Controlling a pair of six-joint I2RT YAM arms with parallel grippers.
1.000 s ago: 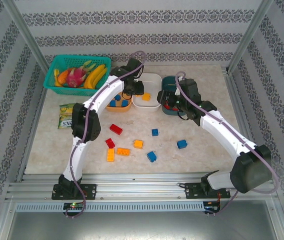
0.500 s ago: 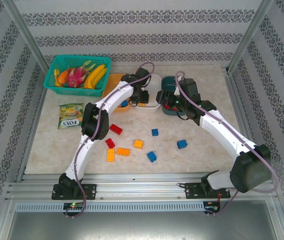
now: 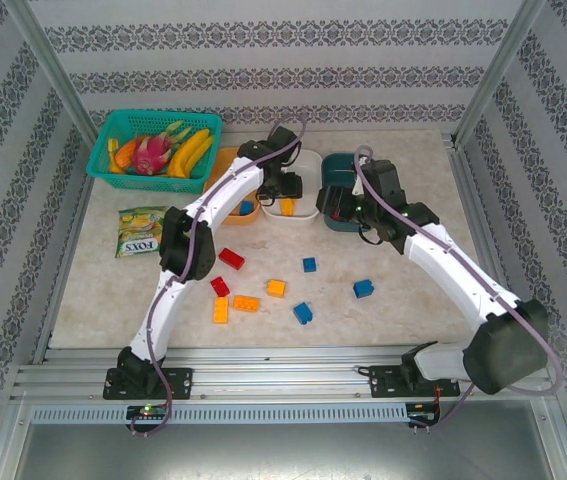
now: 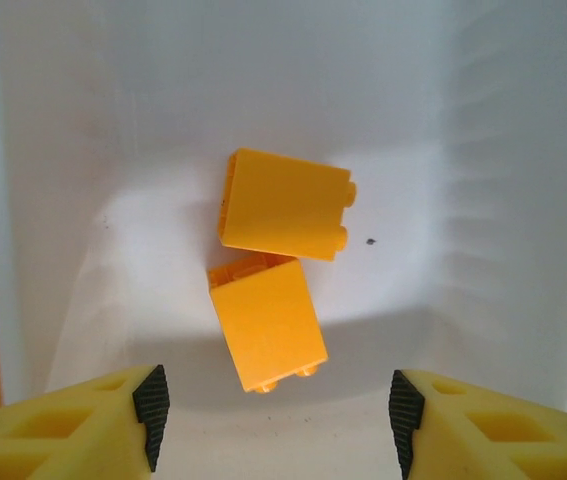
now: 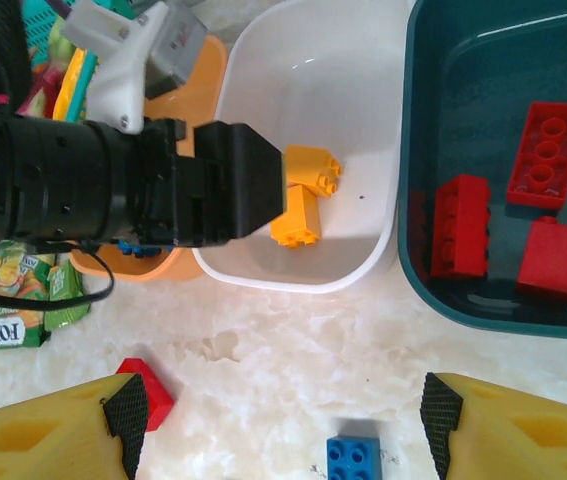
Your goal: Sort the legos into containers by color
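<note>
Since a second before, the left gripper (image 4: 273,405) had stayed over the white tray (image 4: 113,100), in the upper middle of the top view, and its jaws had parted. They stood apart at the bottom edge of the left wrist view, gripping nothing. Two orange bricks lay in the white tray between and beyond them, one (image 4: 285,205) with its studs pointing right, the other (image 4: 268,322) just below and against it. The right gripper (image 5: 283,410) hung with jaws spread wide and empty over the marble table (image 3: 113,290), near the dark teal tray (image 5: 483,100) at the upper right of its view. That tray held three red bricks (image 5: 460,225). Other loose bricks (image 3: 276,288), blue, red and orange, lay on the table in the middle of the top view.
</note>
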